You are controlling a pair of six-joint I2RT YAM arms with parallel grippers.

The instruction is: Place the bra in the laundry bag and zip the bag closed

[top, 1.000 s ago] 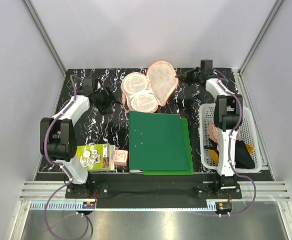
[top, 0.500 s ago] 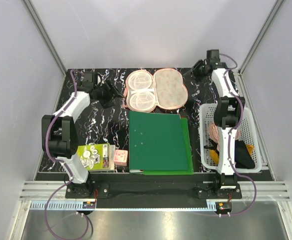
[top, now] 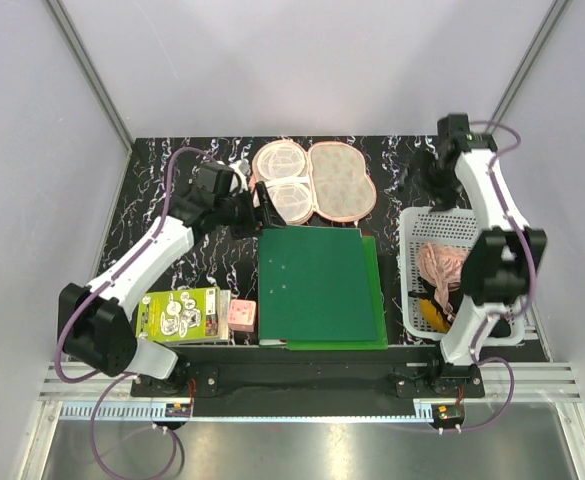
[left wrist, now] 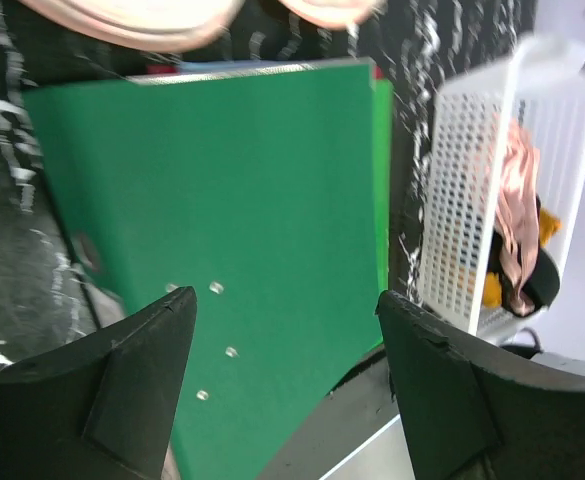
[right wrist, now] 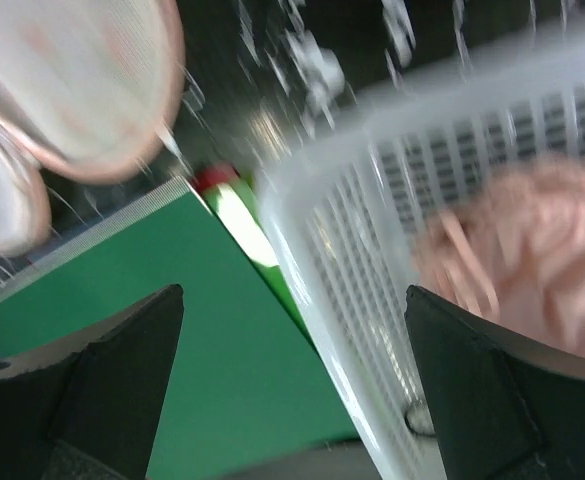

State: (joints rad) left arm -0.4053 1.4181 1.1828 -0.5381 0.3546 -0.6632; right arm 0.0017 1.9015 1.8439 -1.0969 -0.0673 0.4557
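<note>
lying open: laundry bag (top: 337,183); left tool (left wrist: 287,320), right tool (right wrist: 292,300) gaping (seemingly empty)

Close by the right gripper (top: 430,185) the basket (top: 408,270) rim stands in the way; to its left, bare table (top: 387,200) reaches the bag (top: 337,182).

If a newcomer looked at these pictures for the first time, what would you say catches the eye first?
The big green folder in the middle of the black marbled table stands out first. Behind it, toward the far edge, the peach-pink laundry bag lies open flat, with its pale two-cup inside showing. On the right, a white basket holds a pink cloth.
</note>
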